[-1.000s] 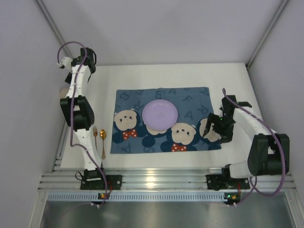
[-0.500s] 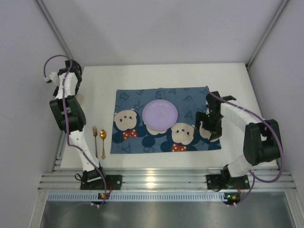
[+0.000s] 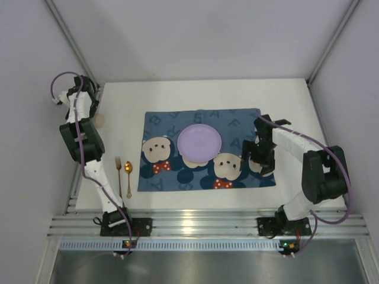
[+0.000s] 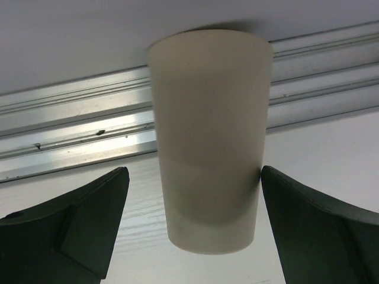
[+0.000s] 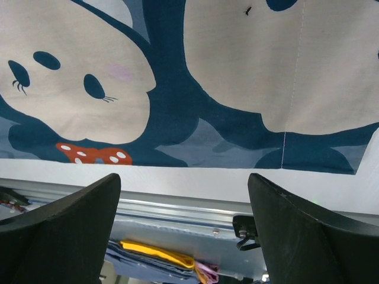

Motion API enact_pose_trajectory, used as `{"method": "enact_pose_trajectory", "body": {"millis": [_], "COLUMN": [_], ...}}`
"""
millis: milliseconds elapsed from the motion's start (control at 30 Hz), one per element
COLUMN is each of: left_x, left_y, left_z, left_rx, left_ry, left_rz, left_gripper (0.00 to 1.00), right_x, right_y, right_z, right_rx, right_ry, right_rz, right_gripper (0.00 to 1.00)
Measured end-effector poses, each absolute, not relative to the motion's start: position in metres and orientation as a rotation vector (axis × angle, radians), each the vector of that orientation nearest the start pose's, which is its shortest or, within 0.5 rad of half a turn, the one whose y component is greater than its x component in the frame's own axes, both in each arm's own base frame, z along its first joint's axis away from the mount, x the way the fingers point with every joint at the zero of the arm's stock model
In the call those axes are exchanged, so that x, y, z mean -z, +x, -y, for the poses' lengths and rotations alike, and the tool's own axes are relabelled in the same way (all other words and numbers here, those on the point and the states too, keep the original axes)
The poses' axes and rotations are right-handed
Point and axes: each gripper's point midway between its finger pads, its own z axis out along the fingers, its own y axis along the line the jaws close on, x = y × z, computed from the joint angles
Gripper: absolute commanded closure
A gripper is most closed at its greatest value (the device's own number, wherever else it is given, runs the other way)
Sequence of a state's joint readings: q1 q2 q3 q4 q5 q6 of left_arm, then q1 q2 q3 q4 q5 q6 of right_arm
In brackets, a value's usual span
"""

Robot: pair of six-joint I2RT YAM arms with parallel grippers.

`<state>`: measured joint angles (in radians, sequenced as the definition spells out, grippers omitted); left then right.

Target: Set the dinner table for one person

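A beige cup [image 4: 207,136] stands on the white dinner table [image 3: 177,94] at its far left edge, also visible in the top view [image 3: 100,120]. My left gripper [image 4: 194,171] is open around the cup, its right finger [image 4: 308,231] at the cup's side and its left finger apart from it; it is also in the top view [image 3: 93,115]. A purple plate [image 3: 200,142] lies on the blue bear-print placemat [image 3: 166,177]. My right gripper [image 3: 262,163] hangs open and empty over the placemat's right end [image 5: 195,118].
A gold fork [image 3: 118,171] and a gold spoon [image 3: 128,174] lie side by side left of the placemat. The ribbed aluminium rail [image 3: 195,225] runs along the near edge, and another rail [image 4: 77,130] runs behind the cup. Grey walls enclose the table.
My left arm has swung left and lowered its open gripper around the cup. My right gripper has moved left and farther over the placemat's right end.
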<state>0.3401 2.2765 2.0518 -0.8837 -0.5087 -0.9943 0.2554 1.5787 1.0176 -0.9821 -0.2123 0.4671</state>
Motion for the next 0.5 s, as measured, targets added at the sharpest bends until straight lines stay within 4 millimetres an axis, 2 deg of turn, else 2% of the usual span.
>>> {"method": "enact_pose_trajectory", "body": {"millis": [200,300,333,467,500], "left_x": [-0.055,-0.033,-0.032,-0.032,-0.032], "left_y": [0.497,0.501,0.500,0.502,0.501], "left_z": [-0.221,-0.215,-0.216,-0.213,-0.213], "left_rx": [-0.366,-0.339,-0.357,-0.336,-0.336], "left_ry": [-1.656,-1.652,-1.641,-1.629,-1.627], "left_rz": [-1.993,-2.053,-2.064,-2.083,-2.086], "left_gripper": [0.02,0.05,0.07,0.26,0.40], "right_x": [-0.055,-0.056,-0.056,-0.055,-0.054], "right_y": [0.212,0.216,0.217,0.219,0.220], "right_z": [-0.112,-0.114,-0.115,-0.116,-0.116], "right_rx": [-0.326,-0.331,-0.332,-0.332,-0.333], "right_ry": [0.344,0.340,0.342,0.349,0.351], "right_rz": [-3.159,-3.149,-3.147,-3.148,-3.147], "right_gripper": [0.11,0.11,0.11,0.11,0.11]}}
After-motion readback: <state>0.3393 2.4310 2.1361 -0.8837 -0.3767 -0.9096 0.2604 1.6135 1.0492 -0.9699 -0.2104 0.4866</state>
